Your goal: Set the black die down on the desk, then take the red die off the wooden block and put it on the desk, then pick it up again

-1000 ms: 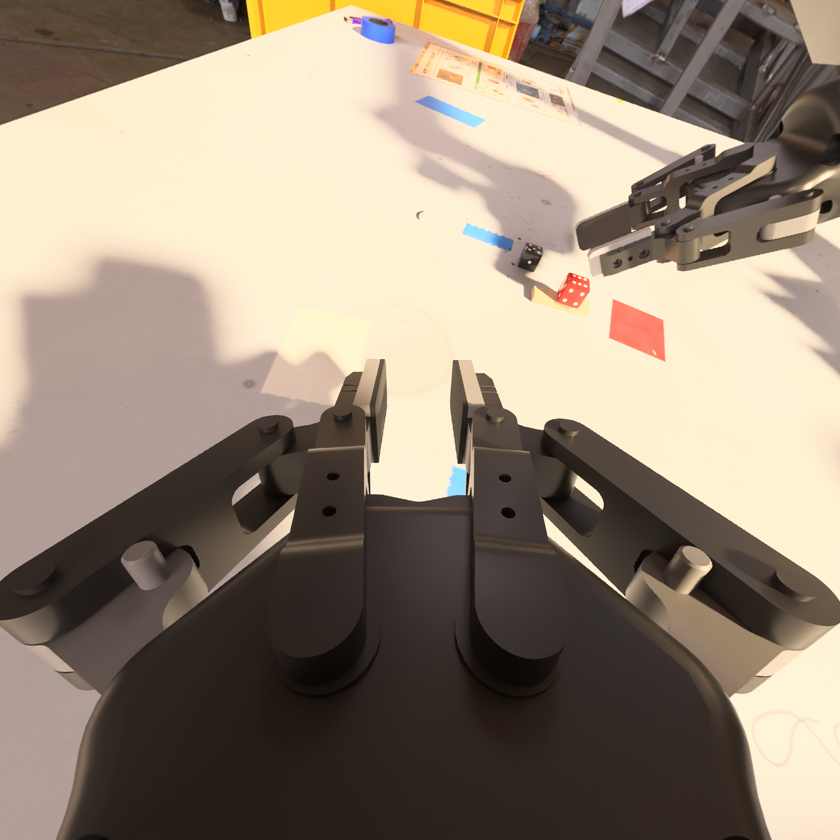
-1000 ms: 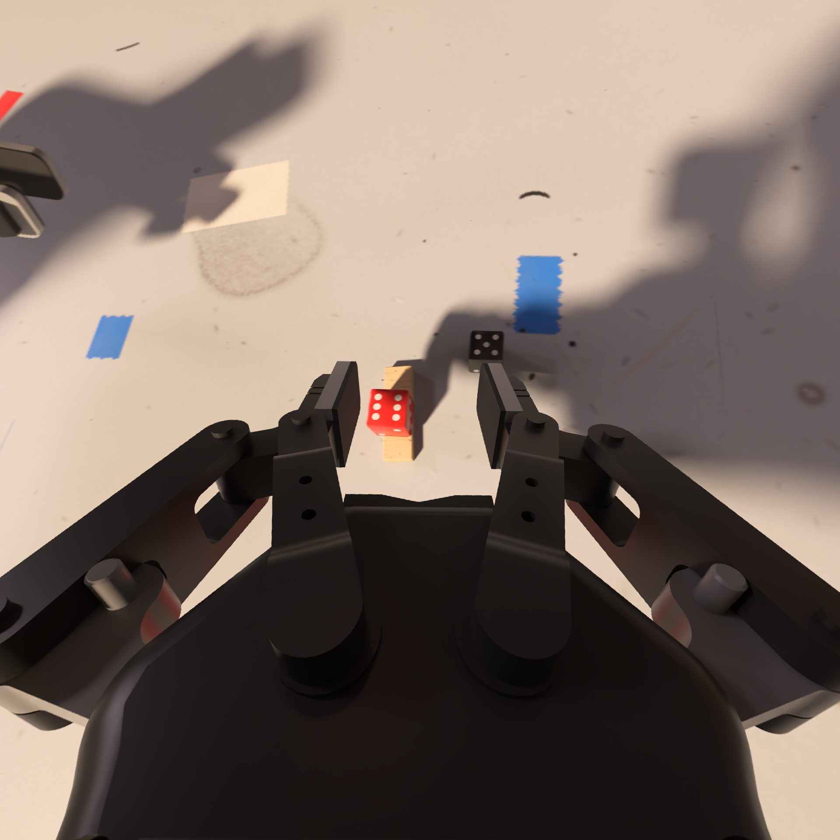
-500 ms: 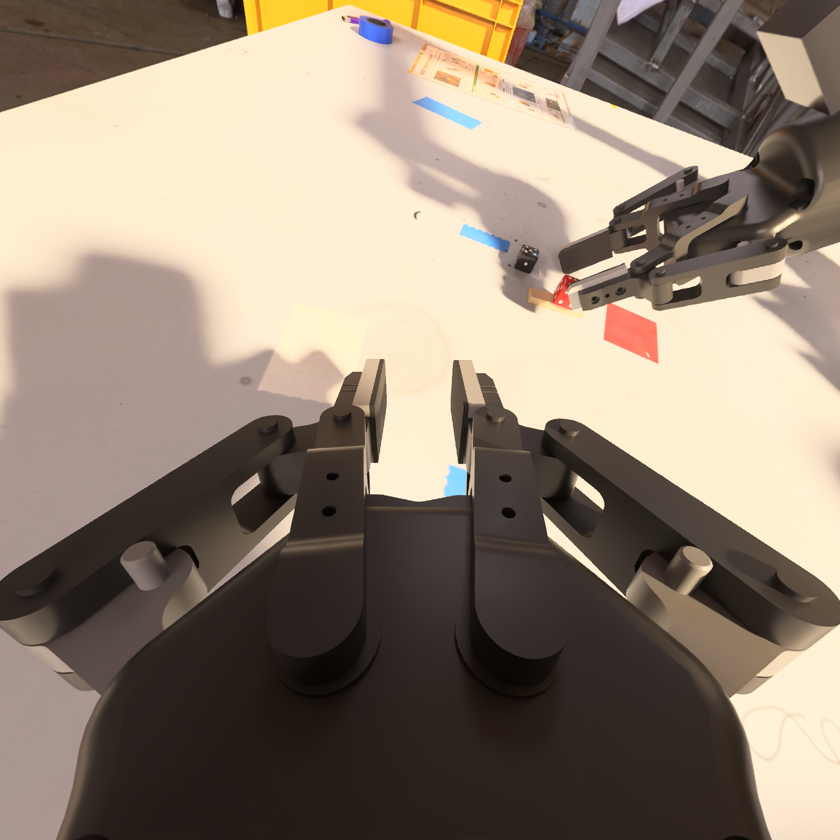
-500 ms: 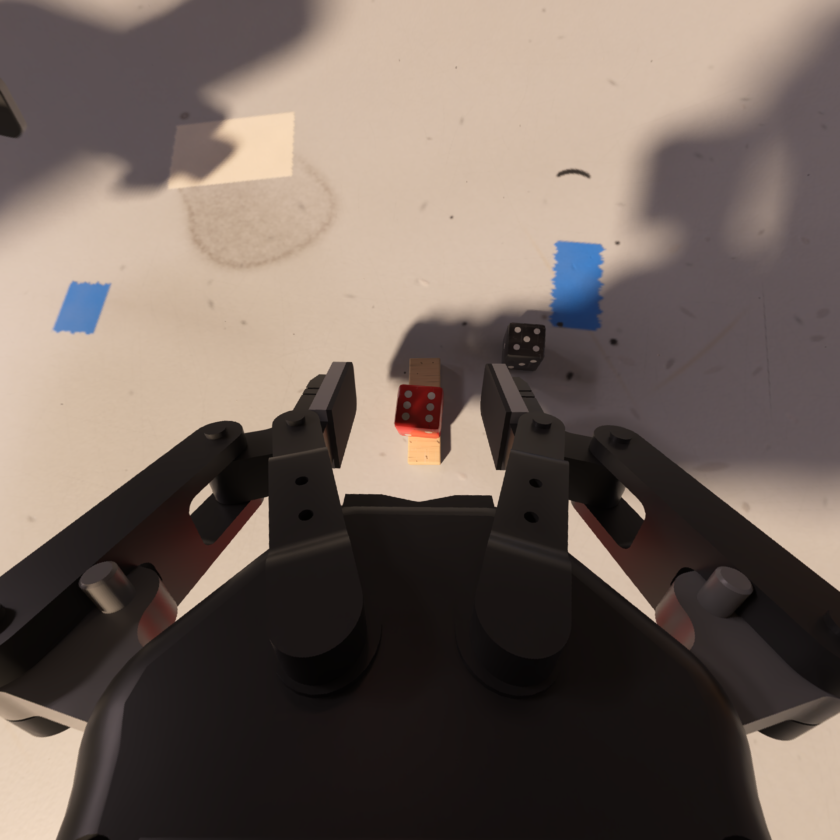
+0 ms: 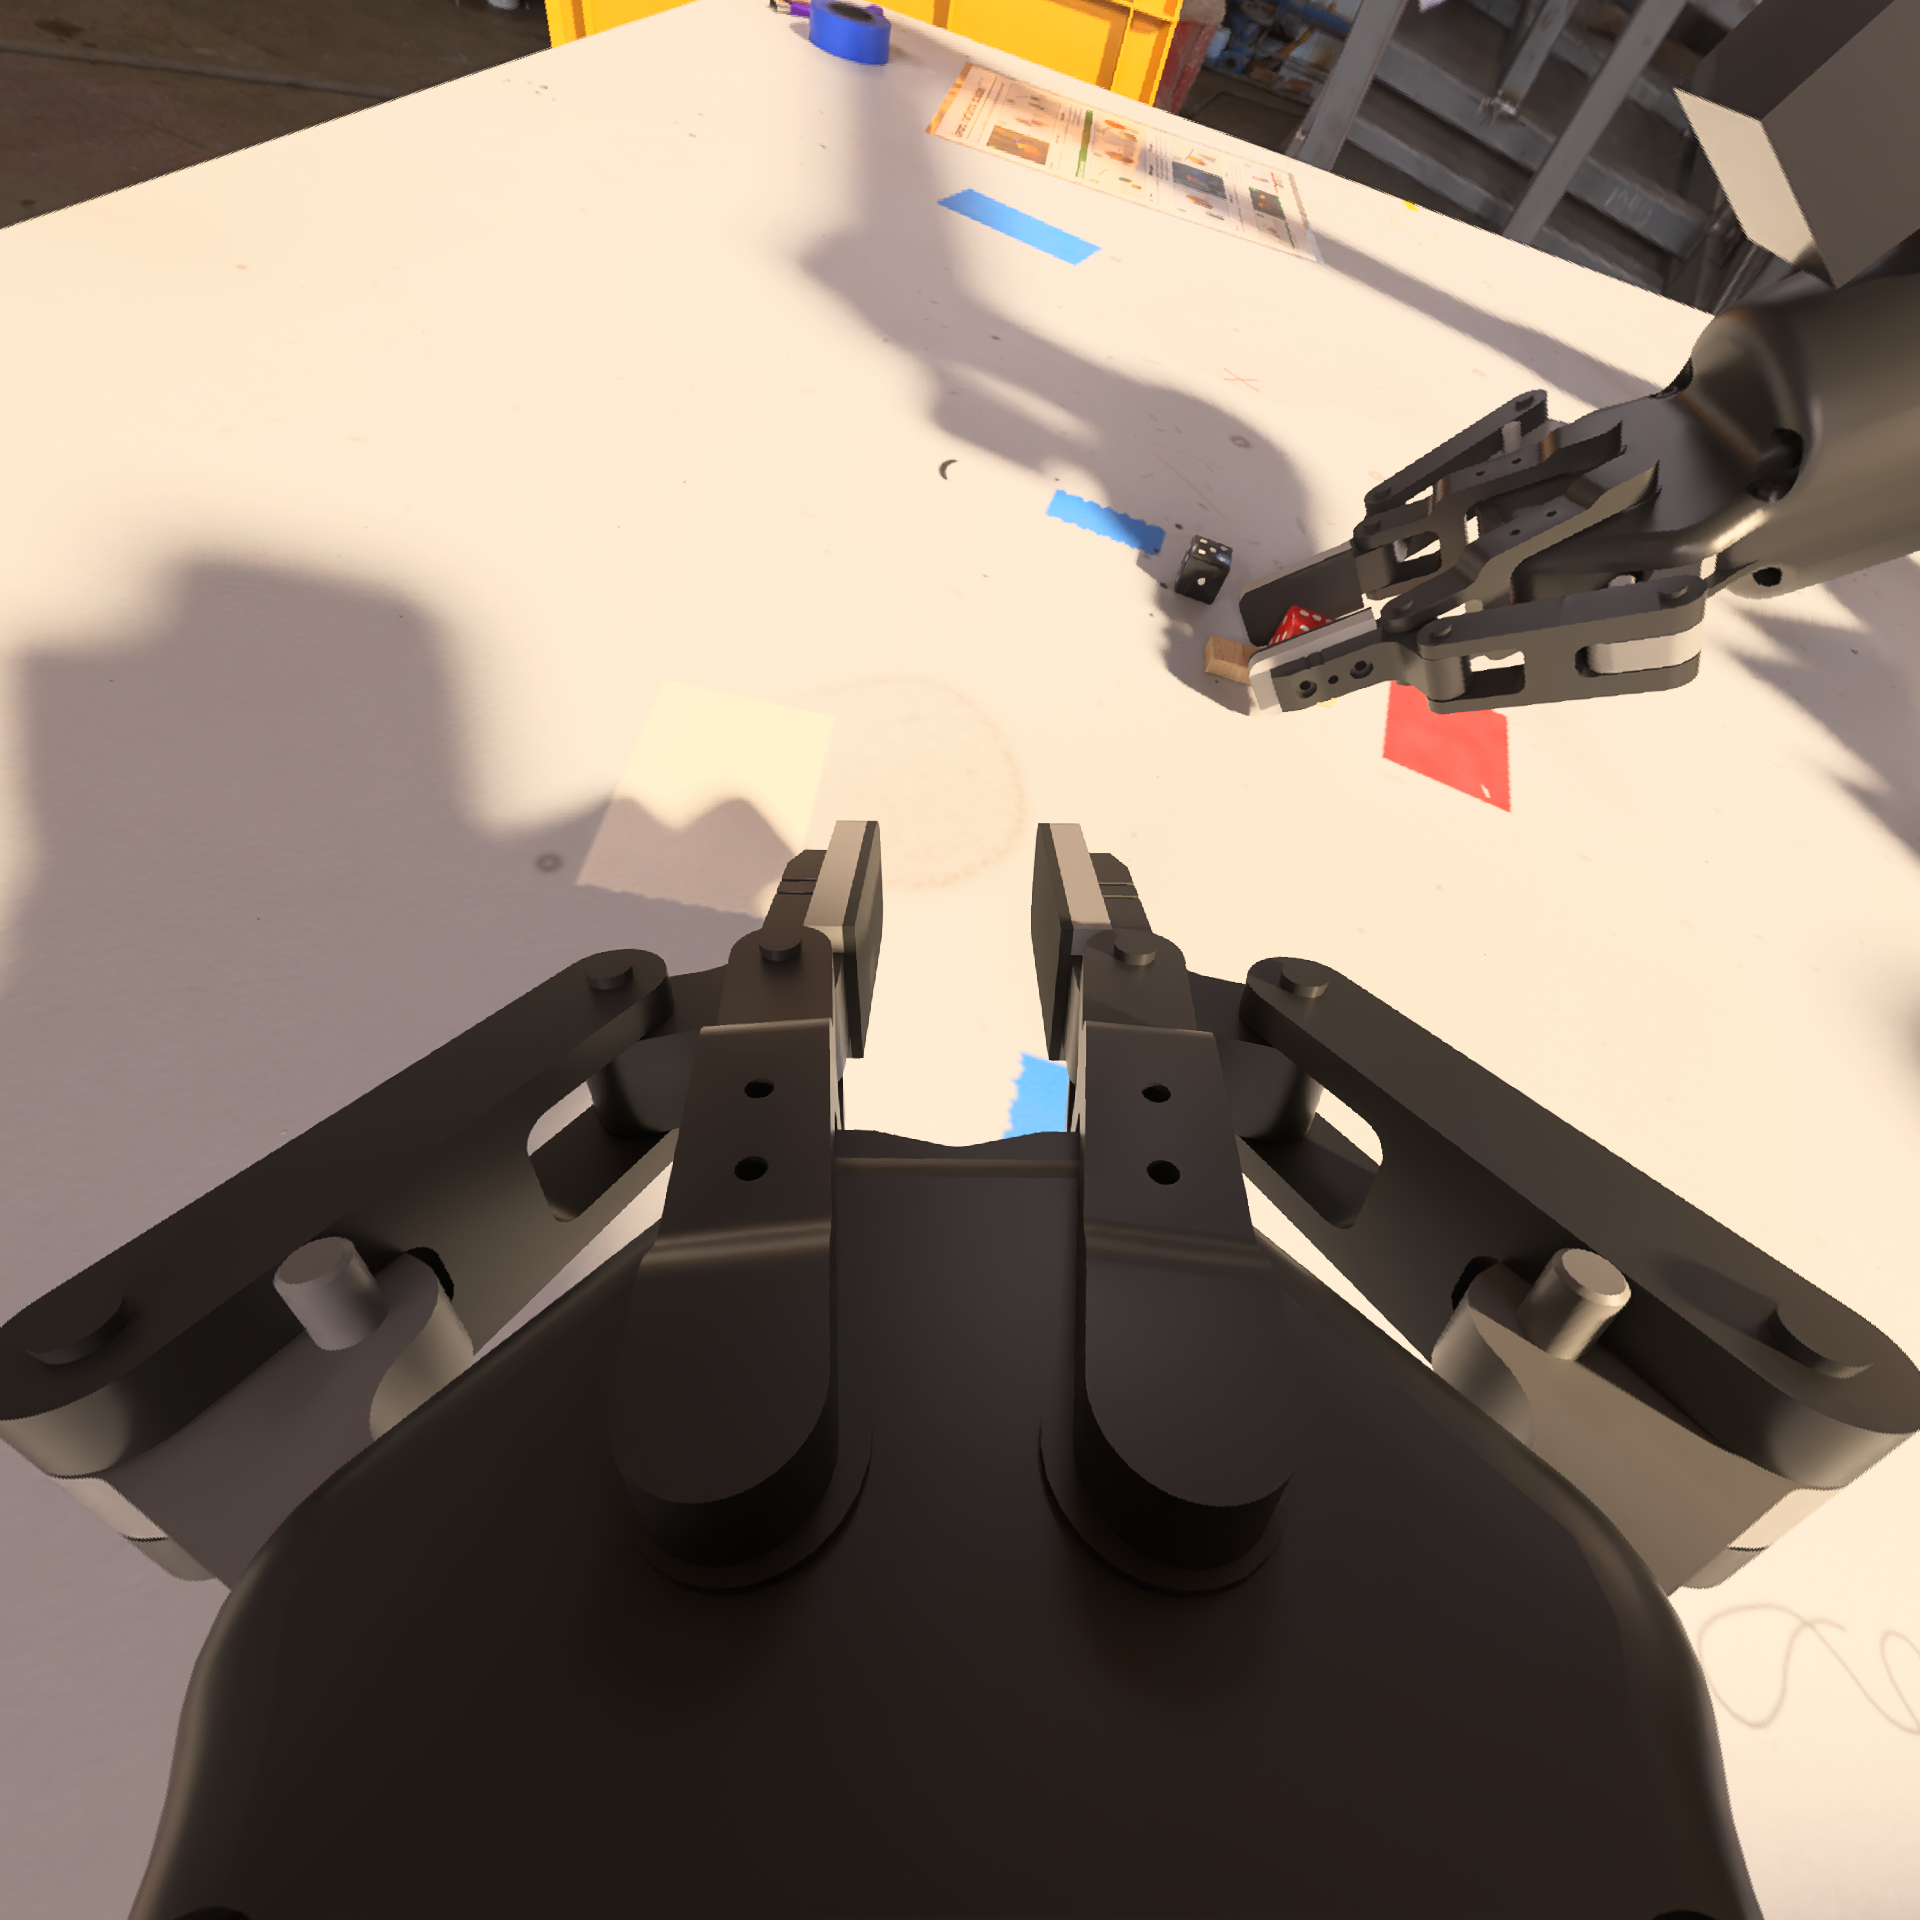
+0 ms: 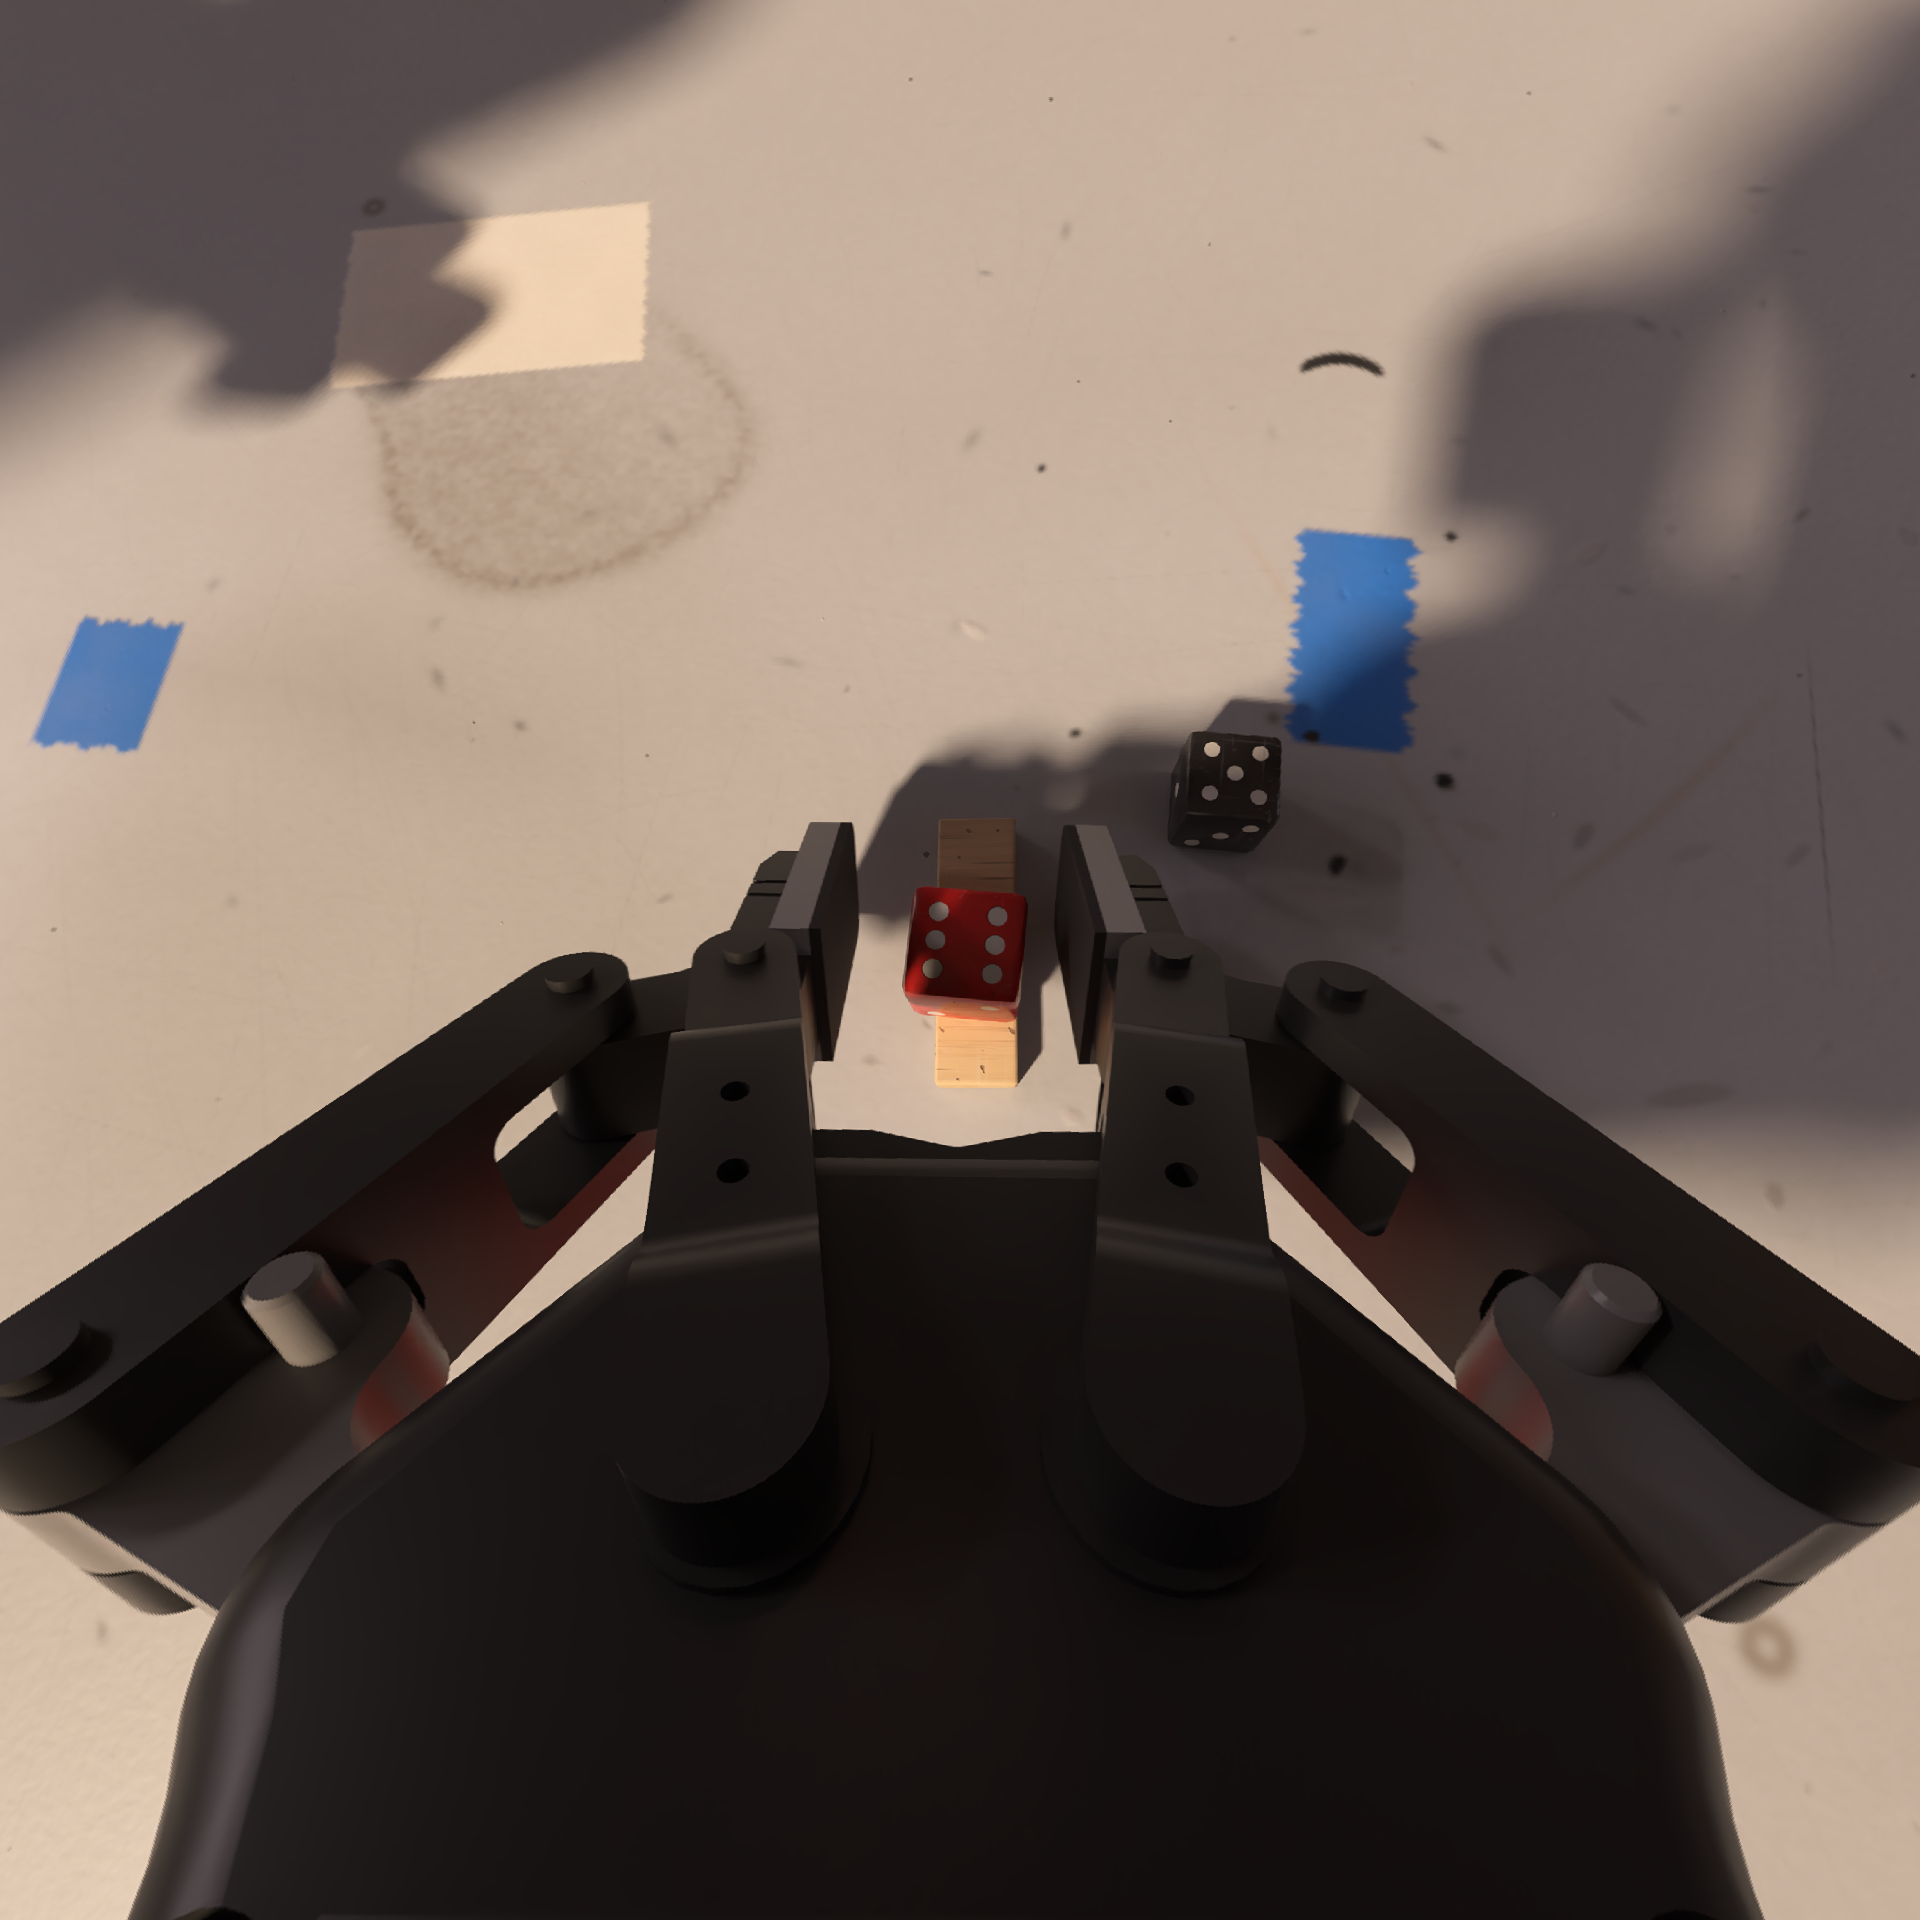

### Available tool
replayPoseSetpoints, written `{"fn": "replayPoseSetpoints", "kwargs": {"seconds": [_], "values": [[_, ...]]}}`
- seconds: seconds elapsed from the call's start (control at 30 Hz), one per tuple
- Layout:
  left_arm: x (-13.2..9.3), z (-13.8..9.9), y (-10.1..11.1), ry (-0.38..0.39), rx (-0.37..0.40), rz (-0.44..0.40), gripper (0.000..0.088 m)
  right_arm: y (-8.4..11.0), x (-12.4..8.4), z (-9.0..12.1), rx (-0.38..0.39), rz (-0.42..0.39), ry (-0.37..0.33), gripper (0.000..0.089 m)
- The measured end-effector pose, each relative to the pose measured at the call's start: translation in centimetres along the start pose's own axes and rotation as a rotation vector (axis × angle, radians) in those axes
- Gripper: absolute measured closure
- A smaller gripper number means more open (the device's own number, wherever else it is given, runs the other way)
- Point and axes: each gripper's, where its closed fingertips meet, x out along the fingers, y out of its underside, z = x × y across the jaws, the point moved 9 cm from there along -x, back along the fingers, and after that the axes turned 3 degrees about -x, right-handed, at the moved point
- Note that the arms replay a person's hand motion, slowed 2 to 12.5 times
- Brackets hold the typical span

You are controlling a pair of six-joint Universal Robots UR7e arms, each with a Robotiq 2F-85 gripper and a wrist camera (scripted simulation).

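Note:
The red die [image 6: 966, 951] sits on the flat wooden block [image 6: 975, 1055], which lies on the white desk. My right gripper [image 6: 958, 862] is open, with one finger on each side of the red die and a gap on both sides. The black die [image 6: 1223, 792] rests on the desk to the right, apart from the block. In the left wrist view the right gripper [image 5: 1273, 649] hangs over the red die [image 5: 1295, 623] and block [image 5: 1229, 659], with the black die [image 5: 1202, 567] beside them. My left gripper [image 5: 956, 842] is open and empty, far from the dice.
Blue tape strips [image 6: 1354, 639] [image 6: 107, 683] and a cream patch [image 6: 499, 293] lie flat on the desk. A red square [image 5: 1447, 743], a printed sheet [image 5: 1127, 156], a blue tape roll [image 5: 850, 26] and a yellow crate [image 5: 1039, 21] show in the left wrist view.
My right gripper has come down and forward, so its open fingers now straddle the red die. The left gripper has stayed put. Both dice and the block have not moved.

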Motion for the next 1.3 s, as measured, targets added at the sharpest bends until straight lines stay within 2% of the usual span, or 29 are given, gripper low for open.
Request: {"fn": "replayPoseSetpoints", "kwargs": {"seconds": [0.17,0.37,0.63,0.87,1.17,1.3], "values": [[0.0,0.0,0.0,0.001,0.001,0.001,0.0617,0.0,-0.1,-0.1,-0.019,0.001,0.019,0.0635],[-0.1,-0.1,0.0,0.004,-0.006,-0.002,0.0619,0.0,-0.5,-0.1,-0.034,-0.013,0.031,0.07],[-0.1,-0.1,0.1,0.007,-0.012,0.0,0.062,-0.4,-1.5,0.1,-0.029,-0.054,-0.005,0.0704],[0.0,-0.1,0.1,0.007,-0.01,0.01,0.0619,-0.5,-1.8,0.1,-0.034,-0.074,-0.007,0.0704],[0.2,-0.2,0.1,0.009,-0.007,0.022,0.0619,-0.7,-2.1,1.0,-0.03,-0.105,-0.098,0.0704],[0.2,-0.2,0.1,0.01,-0.005,0.026,0.0618,-0.8,-1.8,1.8,-0.038,-0.111,-0.159,0.0704]]}}
